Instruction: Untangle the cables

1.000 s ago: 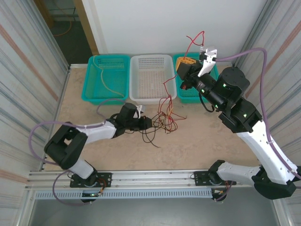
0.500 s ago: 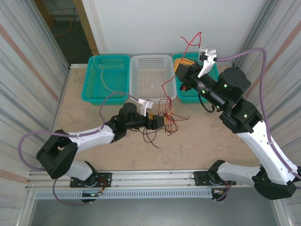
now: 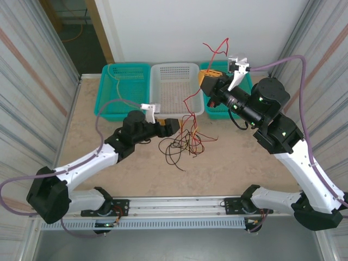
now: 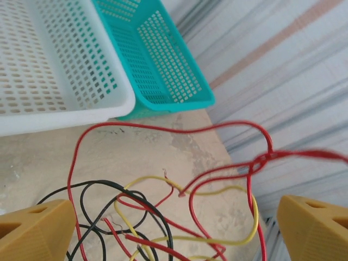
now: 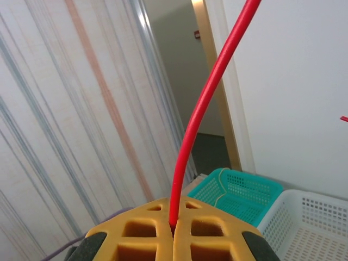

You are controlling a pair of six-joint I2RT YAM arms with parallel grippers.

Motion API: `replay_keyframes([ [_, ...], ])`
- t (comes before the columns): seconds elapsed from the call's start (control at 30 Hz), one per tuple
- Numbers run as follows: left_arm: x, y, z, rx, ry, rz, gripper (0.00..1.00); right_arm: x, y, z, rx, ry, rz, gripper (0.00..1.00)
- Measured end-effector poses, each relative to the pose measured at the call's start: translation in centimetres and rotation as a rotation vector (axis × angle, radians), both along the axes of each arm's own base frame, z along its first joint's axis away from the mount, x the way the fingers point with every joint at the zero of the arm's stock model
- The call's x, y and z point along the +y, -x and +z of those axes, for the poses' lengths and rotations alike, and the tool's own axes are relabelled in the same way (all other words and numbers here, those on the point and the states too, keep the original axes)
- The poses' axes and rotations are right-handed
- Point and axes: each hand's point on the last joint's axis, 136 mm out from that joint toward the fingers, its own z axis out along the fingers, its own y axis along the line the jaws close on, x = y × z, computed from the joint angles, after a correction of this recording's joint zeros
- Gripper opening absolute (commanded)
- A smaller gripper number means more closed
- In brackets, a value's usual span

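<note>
The cables (image 3: 185, 142) lie as a tangle of red, black and yellow wires on the table in front of the white basket (image 3: 175, 89). One red cable (image 3: 191, 100) rises out of the tangle to my right gripper (image 3: 209, 82), raised over the right teal basket (image 3: 220, 109). In the right wrist view the yellow pads (image 5: 136, 239) are shut on that red cable (image 5: 206, 103). My left gripper (image 3: 174, 126) hovers at the tangle's left edge. Its fingers (image 4: 32, 231) stand wide open, with red, yellow and black loops (image 4: 179, 190) between them, untouched.
A left teal basket (image 3: 124, 89) at the back holds a thin tan cable (image 3: 117, 87). The three baskets stand in a row along the far edge. Striped walls close both sides. Bare table lies in front of the tangle, toward the arm bases.
My left gripper has opened wide and shifted toward the white basket. My right gripper has carried the red cable's top slightly left.
</note>
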Motion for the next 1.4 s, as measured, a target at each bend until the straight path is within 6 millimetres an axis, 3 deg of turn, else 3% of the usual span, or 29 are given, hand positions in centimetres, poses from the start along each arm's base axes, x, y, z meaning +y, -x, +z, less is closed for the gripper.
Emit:
replay_keyframes([
  [0.1, 0.0, -1.3, -0.3, 0.106, 0.064, 0.040, 0.96, 0.5, 0.4, 0.1, -0.006, -0.002, 0.037, 0.00],
  [0.37, -2.9, -2.5, -1.5, 0.348, 0.278, 0.039, 0.97, 1.8, 1.2, -0.1, -0.009, 0.010, 0.127, 0.00],
  [0.63, -5.5, -0.6, -1.7, 0.502, 0.409, 0.019, 0.93, 3.5, 0.8, -1.3, 0.015, 0.037, 0.187, 0.00],
  [0.77, -6.2, -0.4, -1.5, 0.538, 0.450, 0.013, 0.76, 4.1, 0.7, -1.8, 0.025, 0.046, 0.206, 0.00],
  [1.0, -6.7, -1.1, -2.9, 0.606, 0.494, 0.036, 0.16, 4.2, 0.9, -1.6, 0.016, 0.041, 0.220, 0.00],
  [1.1, -6.7, -1.2, -3.1, 0.616, 0.499, 0.039, 0.02, 4.2, 0.9, -1.6, 0.016, 0.041, 0.220, 0.00],
  [1.27, -6.4, -1.3, -3.7, 0.616, 0.475, 0.052, 0.00, 3.9, 1.2, -1.3, 0.009, 0.036, 0.220, 0.00],
  [1.4, -5.1, -1.6, -6.1, 0.628, 0.416, 0.102, 0.00, 3.0, 1.6, -0.3, -0.016, 0.018, 0.206, 0.00],
])
